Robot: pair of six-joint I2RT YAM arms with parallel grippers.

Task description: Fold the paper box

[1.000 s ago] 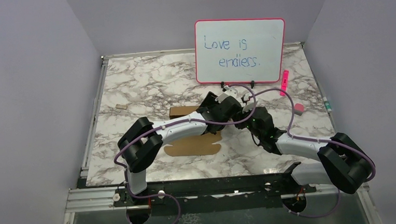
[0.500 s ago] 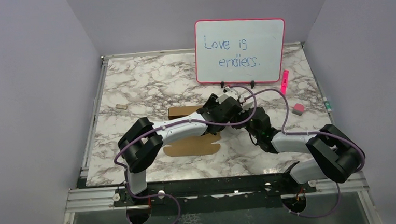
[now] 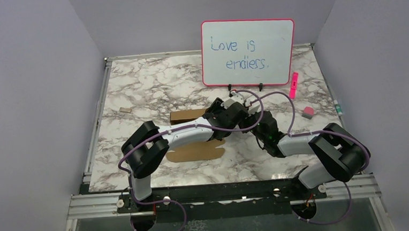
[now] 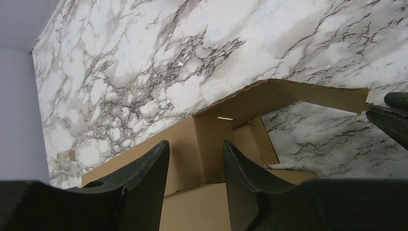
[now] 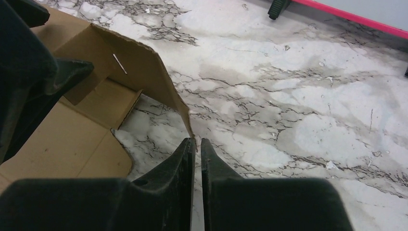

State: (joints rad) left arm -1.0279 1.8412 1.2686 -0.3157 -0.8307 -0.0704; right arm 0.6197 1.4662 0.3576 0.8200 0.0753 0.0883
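The paper box (image 3: 194, 151) is a brown cardboard sheet lying at the table's middle, partly folded, with a raised wall (image 3: 183, 115) at its far side. In the left wrist view the box (image 4: 211, 130) shows an upright wall and corner, and my left gripper (image 4: 196, 144) is open just above its floor, a finger on either side of the corner. In the right wrist view a long side flap (image 5: 144, 67) stands up, and my right gripper (image 5: 197, 140) is shut on its pointed end. From above, both grippers (image 3: 240, 123) meet at the box's right end.
A whiteboard (image 3: 248, 52) stands at the back. A pink marker (image 3: 294, 83) and a pink eraser (image 3: 308, 112) lie at the right. A tiny cardboard scrap (image 3: 123, 109) lies at the left. Purple cables loop over both wrists.
My right arm's elbow has swung inward to the left and its wrist has drawn nearer the box. The raised far wall has shifted slightly left. The left arm has barely moved.
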